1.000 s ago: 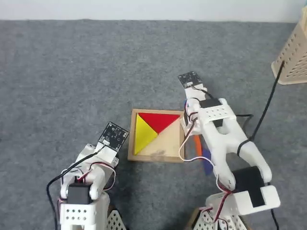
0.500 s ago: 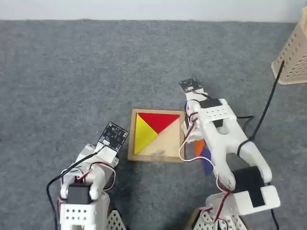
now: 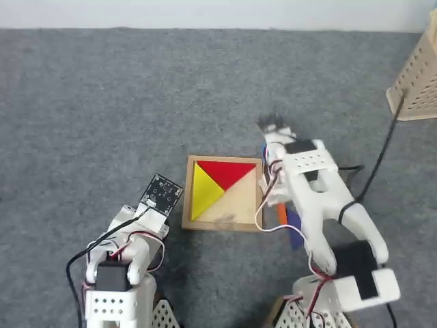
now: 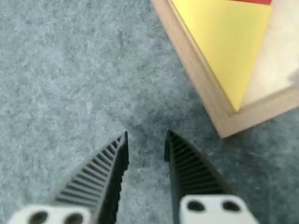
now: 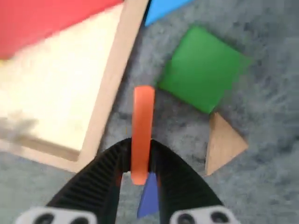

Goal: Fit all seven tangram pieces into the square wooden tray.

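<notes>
Orange marks your grasp: your right gripper (image 5: 140,156) is clamped on the thin orange tangram piece (image 5: 142,126), which stands on edge between its black ribbed fingers. The piece sits just outside the right rim of the square wooden tray (image 3: 188,201), near that rim's near end.

Inside the tray, the large red triangle (image 3: 225,171) fills the far section. The large yellow triangle (image 3: 203,191) fills the left one, and the two meet along a diagonal edge. The remaining tray floor, on the near and right sides, is bare wood.

On the grey carpet (image 3: 102,102) to the right of the tray you have four loose pieces. The green square (image 5: 201,74) lies flat just beside the rim. The small plain wooden triangle (image 5: 224,142) has one tip close to the square's corner. The light blue piece (image 5: 163,8) lies against the rim farther on, and the dark blue piece (image 5: 149,198) lies under the right gripper.

Your left gripper (image 4: 145,140) hangs over the carpet just beside the tray's near-left corner. Its fingers are parted by a narrow gap with nothing between them.

At the far right edge stands a beige perforated basket (image 3: 416,75), well apart from the tray.
</notes>
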Controlling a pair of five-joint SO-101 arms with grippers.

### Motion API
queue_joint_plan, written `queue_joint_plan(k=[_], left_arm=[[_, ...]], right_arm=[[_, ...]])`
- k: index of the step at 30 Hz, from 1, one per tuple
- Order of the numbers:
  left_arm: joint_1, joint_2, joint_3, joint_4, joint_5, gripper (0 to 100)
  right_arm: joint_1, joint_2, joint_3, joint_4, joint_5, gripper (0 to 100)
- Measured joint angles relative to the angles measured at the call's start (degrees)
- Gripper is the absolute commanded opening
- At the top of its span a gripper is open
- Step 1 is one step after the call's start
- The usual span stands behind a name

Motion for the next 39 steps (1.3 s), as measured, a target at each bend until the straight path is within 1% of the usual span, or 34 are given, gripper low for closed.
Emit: queue_joint_plan(k=[2, 5, 7, 9, 13, 14, 18, 20, 23, 30, 37, 39], left_arm=[[0.00, 0.00, 0.00, 0.00, 0.00, 12], [0.00, 0.00, 0.00, 0.00, 0.00, 12], [0.00, 0.00, 0.00, 0.00, 0.00, 12], [0.00, 0.00, 0.00, 0.00, 0.00, 12], [0.00, 0.00, 0.00, 0.00, 0.00, 12], [0.00, 0.00, 0.00, 0.00, 0.00, 12], [0.00, 0.00, 0.00, 0.00, 0.00, 12], [0.00, 0.00, 0.00, 0.00, 0.00, 12], [0.00, 0.00, 0.00, 0.00, 0.00, 12], [0.00, 0.00, 0.00, 0.00, 0.00, 12], [0.00, 0.00, 0.00, 0.00, 0.00, 12], [0.00, 0.00, 0.00, 0.00, 0.00, 12]], right_arm=[[-2.37, -2.11, -3.25, 2.37, 0.00, 0.6], [-8.09, -2.99, -5.80, 3.16, -0.26, 0.6], [-10.81, -2.99, -5.98, 2.99, -2.99, 0.6], [-11.78, -2.37, -5.98, 0.62, -5.01, 0.6], [-11.96, 3.08, -6.07, -5.19, -8.79, 0.9], [-11.96, 4.66, -6.07, -5.80, -9.85, 2.3], [-11.96, 8.26, -8.26, -6.07, -11.43, 13.9], [-11.96, 8.53, -9.58, -5.27, -11.69, 16.2], [-11.96, 8.53, -10.55, -5.01, -11.69, 16.2], [-7.74, 8.53, -10.55, -5.01, -11.69, 16.2], [-7.74, 8.53, -10.55, -5.01, -11.69, 16.2], [-8.00, 8.53, -10.55, -5.01, -11.69, 14.3]])
